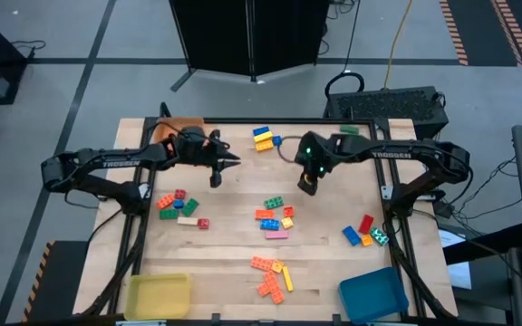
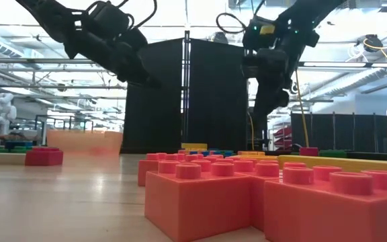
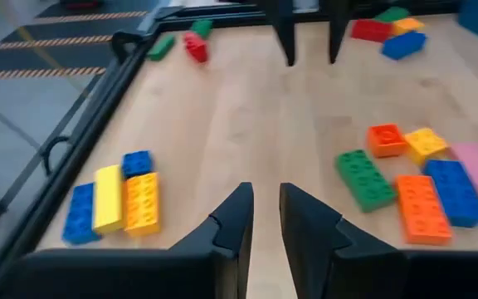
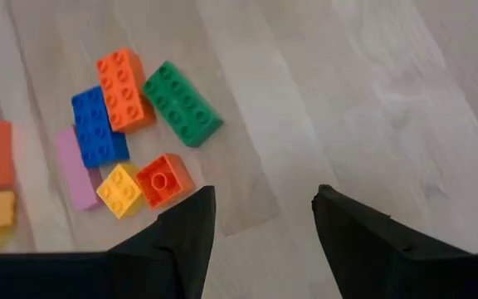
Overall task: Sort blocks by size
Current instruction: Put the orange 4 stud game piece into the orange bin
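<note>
The blocks lie in loose clusters across the counter [image 1: 234, 226]: a middle cluster [image 1: 275, 217] of green, orange, blue, yellow and pink pieces, a red-and-green group [image 1: 178, 206] toward the left, an orange pile [image 1: 271, 274] near the front edge, a blue, yellow and orange group at the far edge and a few more [image 1: 363, 231] on the right. A yellow tray [image 1: 159, 294] and a blue tray [image 1: 374, 294] sit at the front corners, both seemingly without blocks in them, so the sorting looks barely begun. The right claw [image 4: 262, 218] hangs above bare wood just beside the middle cluster, its jaws about half open and holding nothing; the red square [image 4: 163, 179] and the green bar [image 4: 182, 104] are the nearest pieces. The left claw [image 3: 265, 216] hovers over the far-left part of the counter, jaws narrowed to a slim gap with nothing visible between them. The step in hand appears to be choosing and picking one piece. To do it well, the right claw should centre over a single block, turn so its fingers straddle the short sides, and come down clear of neighbours, since the pieces there touch and a skewed descent would likely nudge them. The green bar, lying at the cluster's edge, looks the easier first pick.
</note>
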Available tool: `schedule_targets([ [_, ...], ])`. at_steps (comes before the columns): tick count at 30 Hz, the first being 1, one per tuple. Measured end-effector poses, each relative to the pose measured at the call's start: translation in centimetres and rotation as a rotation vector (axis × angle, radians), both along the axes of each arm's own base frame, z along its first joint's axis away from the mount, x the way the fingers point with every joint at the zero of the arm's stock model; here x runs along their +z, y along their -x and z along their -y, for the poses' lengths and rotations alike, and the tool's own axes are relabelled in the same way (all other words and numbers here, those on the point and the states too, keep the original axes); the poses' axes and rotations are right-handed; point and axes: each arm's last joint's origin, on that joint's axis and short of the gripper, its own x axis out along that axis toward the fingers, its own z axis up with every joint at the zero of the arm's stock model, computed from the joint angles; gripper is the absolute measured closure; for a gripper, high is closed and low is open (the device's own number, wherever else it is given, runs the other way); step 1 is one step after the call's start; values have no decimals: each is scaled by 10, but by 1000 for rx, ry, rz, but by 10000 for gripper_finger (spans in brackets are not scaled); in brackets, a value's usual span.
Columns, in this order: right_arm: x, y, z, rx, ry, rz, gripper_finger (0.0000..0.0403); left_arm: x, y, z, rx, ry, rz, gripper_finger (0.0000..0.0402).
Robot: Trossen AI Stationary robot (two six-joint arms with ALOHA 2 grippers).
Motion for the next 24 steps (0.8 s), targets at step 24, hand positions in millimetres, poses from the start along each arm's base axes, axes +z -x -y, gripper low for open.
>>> schedule_targets([
  [24,-1,-19,-93,138,253,11,207,-5,-13,51,-187,25,-26,337],
])
